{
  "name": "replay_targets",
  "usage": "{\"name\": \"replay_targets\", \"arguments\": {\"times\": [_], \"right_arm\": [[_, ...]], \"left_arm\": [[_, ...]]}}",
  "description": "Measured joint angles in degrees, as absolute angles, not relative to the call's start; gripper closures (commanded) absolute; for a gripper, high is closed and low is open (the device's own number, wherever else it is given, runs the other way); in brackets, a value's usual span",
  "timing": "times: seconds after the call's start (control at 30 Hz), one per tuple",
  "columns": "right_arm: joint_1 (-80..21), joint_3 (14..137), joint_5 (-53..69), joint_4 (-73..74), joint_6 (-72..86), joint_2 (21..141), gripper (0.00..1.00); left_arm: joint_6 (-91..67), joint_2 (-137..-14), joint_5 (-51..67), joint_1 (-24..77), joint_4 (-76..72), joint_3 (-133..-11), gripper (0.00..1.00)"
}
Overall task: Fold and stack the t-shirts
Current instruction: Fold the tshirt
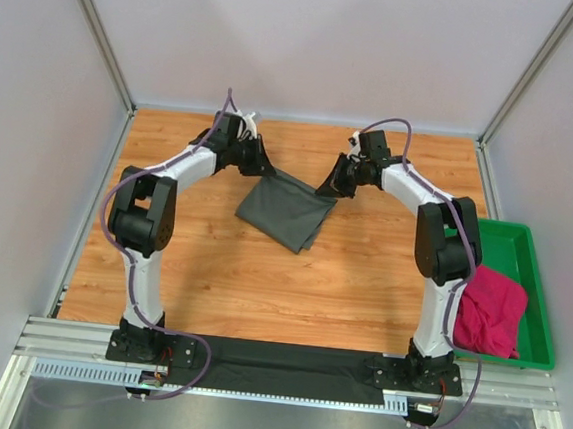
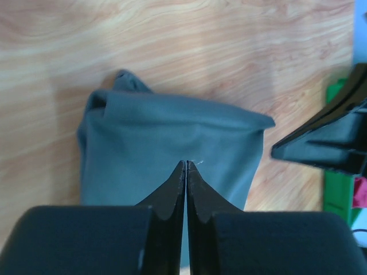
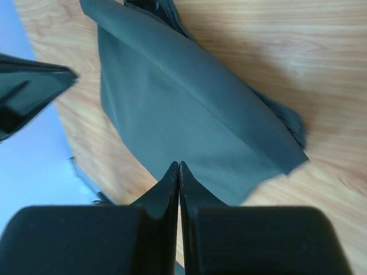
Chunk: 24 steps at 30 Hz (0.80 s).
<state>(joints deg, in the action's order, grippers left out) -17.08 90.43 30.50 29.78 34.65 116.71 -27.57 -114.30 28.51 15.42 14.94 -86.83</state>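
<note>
On the left, my left gripper (image 1: 259, 162) hangs over the far corner of the folded dark charcoal grey cloth t-shirt (image 1: 285, 212). Its claw is pressed together. I cannot tell whether a pinch of cloth sits between the tips.

The grey shirt lies mid-table on the orange wood-grain table (image 1: 361, 281), towards the far side, folded into a nearly square packet turned like a diamond. One edge faces away from me, between the two grippers. Its slightly longer axis runs from far left to near right.

My right gripper (image 1: 329, 186) is at the packet's right corner, claw also closed tight, and I see nothing clearly held.

Further right, the bright magenta-pink cloth t-shirt (image 1: 489, 311) is crumpled in the green plastic tray (image 1: 534, 258), draped over its near-left rim, unfolded.

I judge the grey shirt's fold to be about finished. The next move calls for fetching the pink shirt, spreading it flat, folding it, then stacking it squarely on the grey.
</note>
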Motion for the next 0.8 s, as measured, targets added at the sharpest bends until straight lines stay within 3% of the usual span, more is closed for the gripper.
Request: {"name": "replay_targets", "arguments": {"times": [0.37,0.57,0.8], "right_arm": [[-14.57,83.53,41.23,4.58,48.27,125.86,1.0],[-11.03,83.05,42.11,0.89,50.06,127.61,1.0],[-7.64,86.7,39.97,10.44,43.79,127.02,0.99]], "left_arm": [[-40.56,-132.73,39.22,15.2,-5.28,-91.39,0.96],[-47.55,-139.79,40.53,14.57,-9.06,-99.11,0.97],[-48.23,-139.61,41.23,14.04,-4.84,-102.21,0.76]]}}
